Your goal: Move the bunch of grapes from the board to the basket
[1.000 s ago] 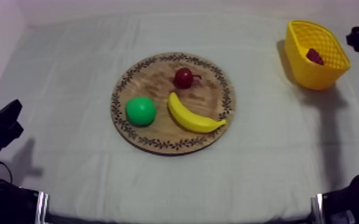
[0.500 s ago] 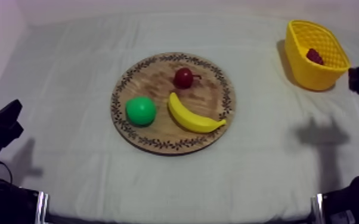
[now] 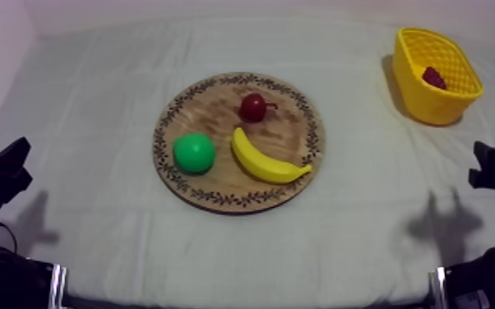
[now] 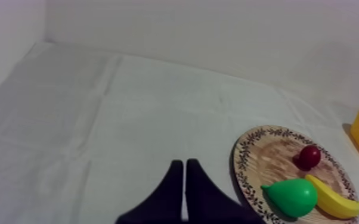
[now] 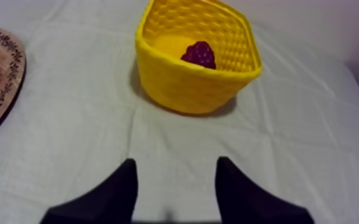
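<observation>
Since 1 s ago the right gripper (image 5: 176, 162) has drawn back from the yellow basket (image 3: 419, 103) toward the table's front edge; fingers spread, nothing btwn them. The bunch of grapes (image 3: 434, 78) lies inside the basket. The left gripper (image 4: 185, 162) sits low at L side, fingers pressed together, empty. Pear (image 3: 193, 153), banana (image 3: 267, 163) & small red fruit (image 3: 253, 107) sit on the wooden board (image 3: 218, 115).
</observation>
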